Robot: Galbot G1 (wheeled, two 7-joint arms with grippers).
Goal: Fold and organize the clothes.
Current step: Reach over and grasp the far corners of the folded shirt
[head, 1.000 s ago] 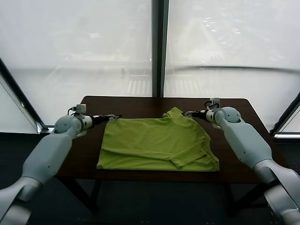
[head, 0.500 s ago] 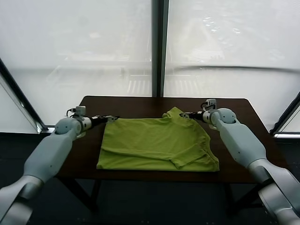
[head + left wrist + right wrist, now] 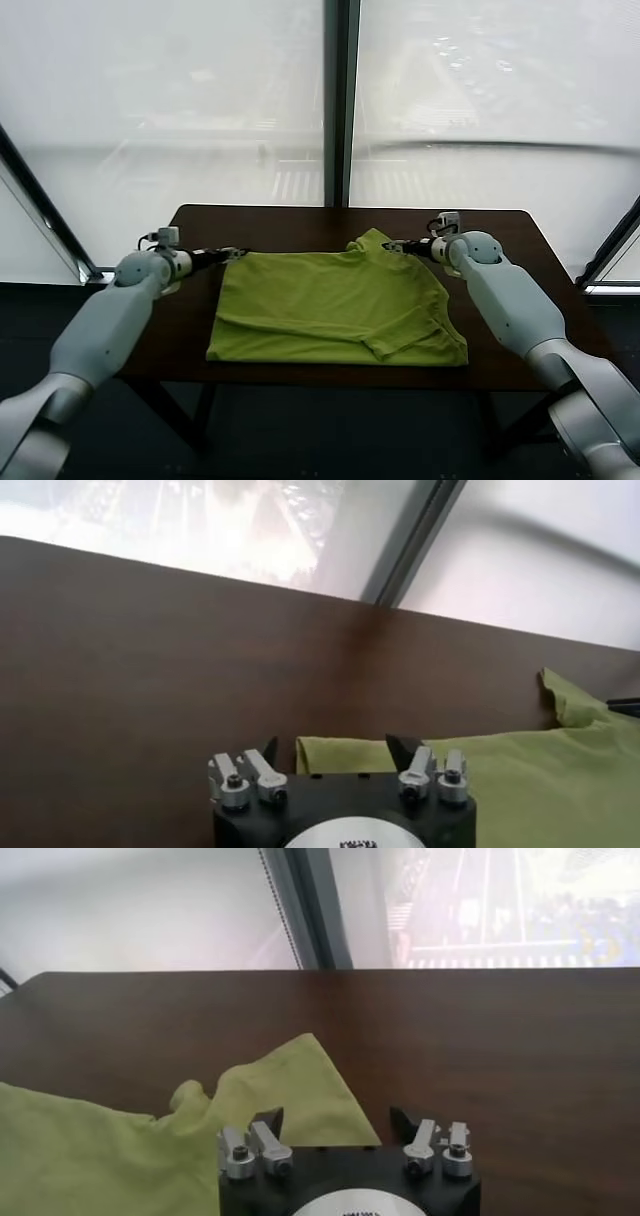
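The lime-green T-shirt [image 3: 335,305] lies flat on the dark brown table [image 3: 500,235], with a sleeve folded in over its front right part; no white graphic shows. My left gripper [image 3: 231,253] is open at the shirt's far left corner, which lies between its jaws in the left wrist view [image 3: 345,754]. My right gripper [image 3: 393,244] is open at the shirt's raised far right corner [image 3: 290,1083], and cloth lies between its jaws. The left gripper [image 3: 335,750] and the right gripper [image 3: 336,1118] are both low over the table.
Bare table lies to the left [image 3: 185,300] and right of the shirt. A large window with a dark vertical frame [image 3: 337,100] stands behind the table's far edge. Floor lies below on all sides.
My left gripper has drawn back a little to the left, still at the shirt's corner. My right gripper has edged slightly left toward the shirt. The shirt has not moved.
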